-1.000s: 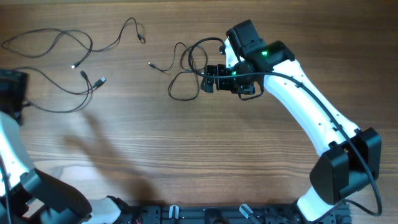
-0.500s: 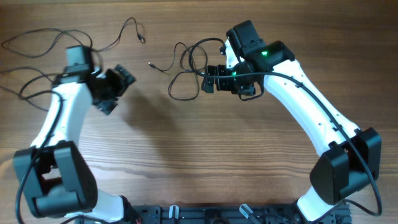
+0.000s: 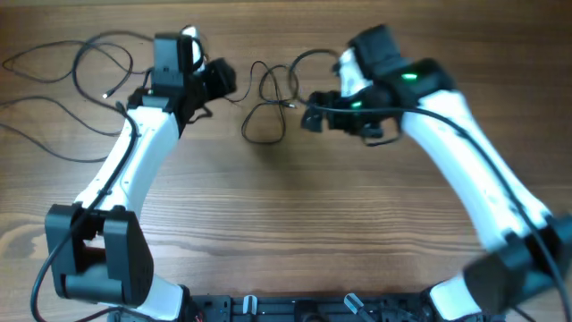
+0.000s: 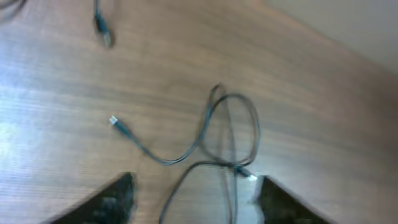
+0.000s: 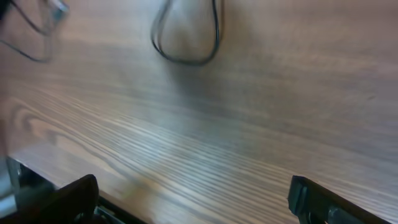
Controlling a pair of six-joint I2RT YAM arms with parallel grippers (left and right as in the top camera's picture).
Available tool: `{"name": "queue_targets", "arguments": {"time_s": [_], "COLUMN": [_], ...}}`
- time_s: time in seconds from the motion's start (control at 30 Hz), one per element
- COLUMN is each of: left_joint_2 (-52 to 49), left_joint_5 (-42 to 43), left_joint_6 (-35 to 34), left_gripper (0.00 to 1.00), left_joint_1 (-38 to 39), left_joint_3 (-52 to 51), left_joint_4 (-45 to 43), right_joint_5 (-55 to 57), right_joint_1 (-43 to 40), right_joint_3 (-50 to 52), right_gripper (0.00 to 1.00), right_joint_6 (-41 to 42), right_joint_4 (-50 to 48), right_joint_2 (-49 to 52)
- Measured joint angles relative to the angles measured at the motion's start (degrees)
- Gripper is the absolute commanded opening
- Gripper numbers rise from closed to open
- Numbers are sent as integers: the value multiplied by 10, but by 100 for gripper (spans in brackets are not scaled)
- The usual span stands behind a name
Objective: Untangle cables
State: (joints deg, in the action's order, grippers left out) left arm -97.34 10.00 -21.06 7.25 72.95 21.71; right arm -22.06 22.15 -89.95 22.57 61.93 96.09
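Note:
A thin dark cable lies in loose overlapping loops (image 3: 260, 136) at the top middle of the wooden table. My left gripper (image 3: 222, 80) hovers just left of it, open and empty. In the left wrist view the loops (image 4: 231, 127) lie ahead of the open jaws (image 4: 196, 190), with one silvery plug end (image 4: 114, 121) out to the left and another plug (image 4: 249, 176) by the right finger. My right gripper (image 3: 311, 118) is just right of the loops, open and empty (image 5: 193, 196); one loop (image 5: 186, 46) lies well ahead of it. More thin cables (image 3: 89, 55) sprawl at the far left.
A separate plug end (image 4: 102, 30) lies farther out in the left wrist view. A long thin cable (image 3: 49, 148) runs along the left edge. The thicker black cable (image 3: 465, 134) runs along my right arm. The table's near half is bare wood (image 3: 295, 224).
My left arm has swung from the far left up to the top middle, beside the looped cable. My right arm has shifted a little to the right. The loops look about the same.

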Motion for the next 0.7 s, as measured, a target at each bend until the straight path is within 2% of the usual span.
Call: {"name": "queue_targets", "arguments": {"time_s": [0.17,0.27,0.37,0.6,0.7], "left_joint_2": [-23,-42,-97,-212,-235], "left_joint_5": [-3,-12,-40,-48,-47], "left_joint_6": [16,36,60,74,75], "left_gripper": [95,100,100,97,91], "left_joint_1": [18,28,44,47,51], "left_joint_3": [96,111,113,112,112], "left_joint_4": [3,-17,-43,-77,-78], "right_joint_5": [0,0,0,0,0], "right_joint_1": [-43,-38,-31,-13,-13], "right_joint_3": [-1,-2,0,21,24], "right_gripper": [100,100,100,100,100], "right_joint_6": [-9,-13,-13,-13,-13], "right_joint_4": [0,10,17,17,16], "right_joint_2": [-102,-116,-111,-108,-108]}}
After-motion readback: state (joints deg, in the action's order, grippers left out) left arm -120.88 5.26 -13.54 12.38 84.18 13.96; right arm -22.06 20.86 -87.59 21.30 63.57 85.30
